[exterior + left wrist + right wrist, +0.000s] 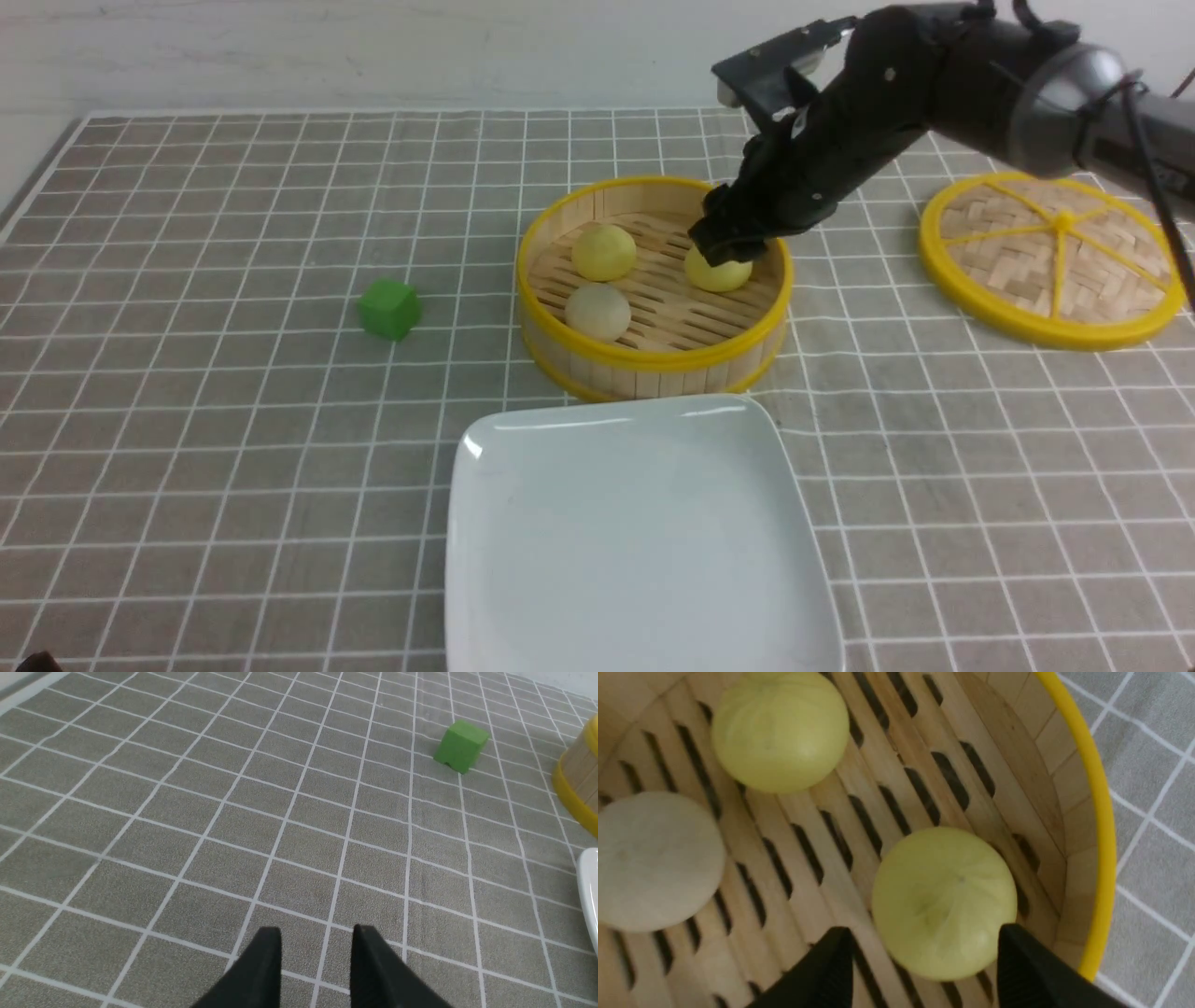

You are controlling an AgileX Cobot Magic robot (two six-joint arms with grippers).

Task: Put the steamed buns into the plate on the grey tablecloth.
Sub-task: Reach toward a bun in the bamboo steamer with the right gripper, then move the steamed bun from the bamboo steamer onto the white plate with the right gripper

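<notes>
the steamed buns are all three inside the bamboo steamer. none is on the plate, which lies bare just in front of the steamer. the right claw is low over the steamer, its fingers open just above the yellow bun by the steamer's right wall. i can't see that they press it. the second yellow bun sits toward the steamer's back left and the off-white bun toward its front left, both apart from that claw. the left claw hangs low over the cloth well to the steamer's left, fingers a little apart with nothing between them.

the buns look light, smooth and round, and i'd guess soft, so a hard squeeze could dent one or pop it out sideways. the best hold seems to be across the widest part, with a gentle pinch. the steamer's wall is close, so one finger has little room.

the table wears a grey tablecloth ruled in white squares, slightly rumpled beside the steamer. the woven lid lies to the steamer's right, a green cube to its left, and a pale wall runs behind.
</notes>
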